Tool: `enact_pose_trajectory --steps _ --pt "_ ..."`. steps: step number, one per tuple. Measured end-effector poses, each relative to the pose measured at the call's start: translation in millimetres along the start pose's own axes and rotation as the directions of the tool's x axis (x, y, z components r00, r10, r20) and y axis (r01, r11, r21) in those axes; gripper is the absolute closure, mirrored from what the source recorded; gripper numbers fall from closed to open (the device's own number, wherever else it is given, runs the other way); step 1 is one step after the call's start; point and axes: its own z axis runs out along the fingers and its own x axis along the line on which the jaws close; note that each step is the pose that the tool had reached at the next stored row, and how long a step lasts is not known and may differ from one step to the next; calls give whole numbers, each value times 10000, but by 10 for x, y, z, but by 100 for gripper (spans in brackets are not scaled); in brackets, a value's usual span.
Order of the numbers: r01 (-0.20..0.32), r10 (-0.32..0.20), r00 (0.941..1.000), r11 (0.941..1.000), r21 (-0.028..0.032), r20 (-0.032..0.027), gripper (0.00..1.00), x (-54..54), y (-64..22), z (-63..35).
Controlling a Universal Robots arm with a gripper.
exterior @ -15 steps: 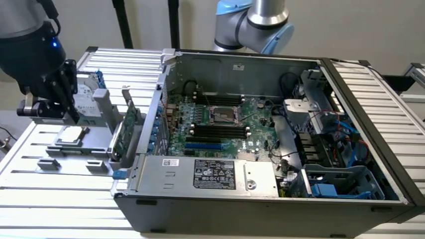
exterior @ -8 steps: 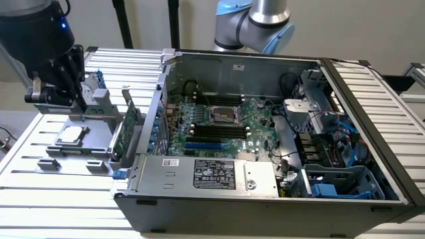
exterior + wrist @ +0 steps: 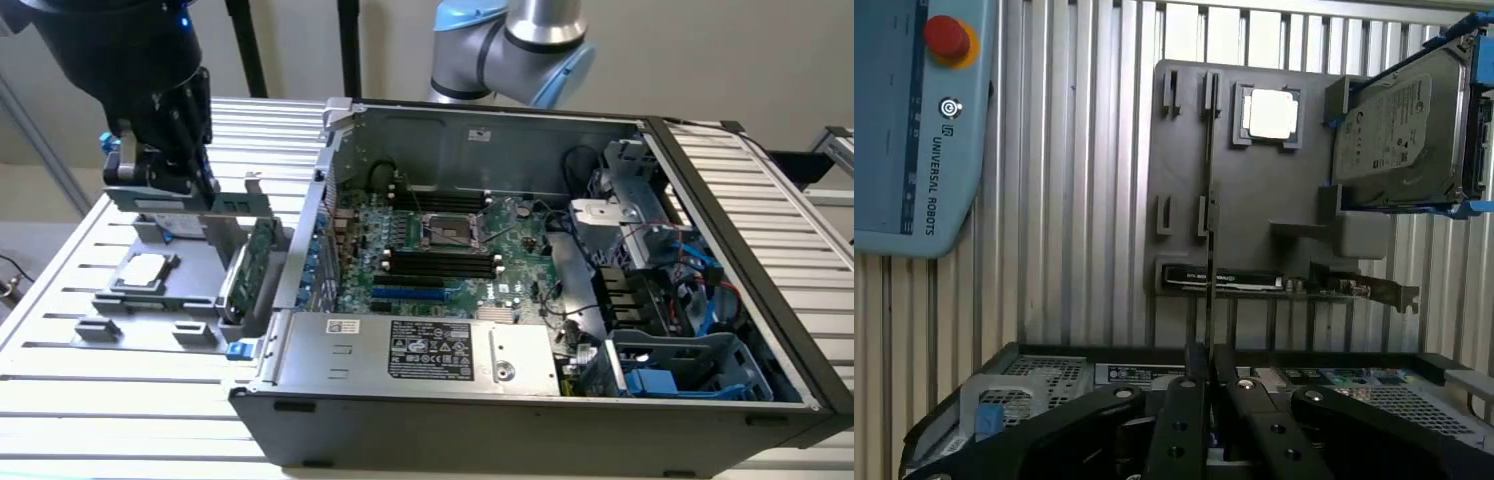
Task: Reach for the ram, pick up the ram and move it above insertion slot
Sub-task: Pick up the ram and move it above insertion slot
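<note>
The gripper [image 3: 1209, 385] is drawn in narrow, its two fingers [image 3: 1179, 420] pinched on the middle of the ram [image 3: 1209, 200], which is seen edge-on as a thin dark line running straight out from the fingertips. The module is held, not loose in a holder.

Judged from its form, the ram is light, stiff and flat, with smooth faces that could slip. Its chips and contact edge are fragile, so a grip on the middle of the long top edge is the sound one.

In the wrist view the ram projects from the fingers over the grey parts tray [image 3: 1184, 180], passing beside the processor [image 3: 1269, 115] and across the expansion card [image 3: 1254, 280]. The hard drive [image 3: 1399, 130] stands at the tray's far side.

In the exterior view the gripper [image 3: 167, 170] hangs over that tray, well apart from the open computer case [image 3: 747, 215] and its memory slots [image 3: 441, 262].
</note>
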Motion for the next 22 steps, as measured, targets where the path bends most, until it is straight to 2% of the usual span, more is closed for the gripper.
enact_pose_trajectory --steps 13,22 --pt "6 -6 9999 10000 -17 121 86 12 -590 -56" --pt "14 -13 9999 10000 -27 166 86 22 -997 -75"
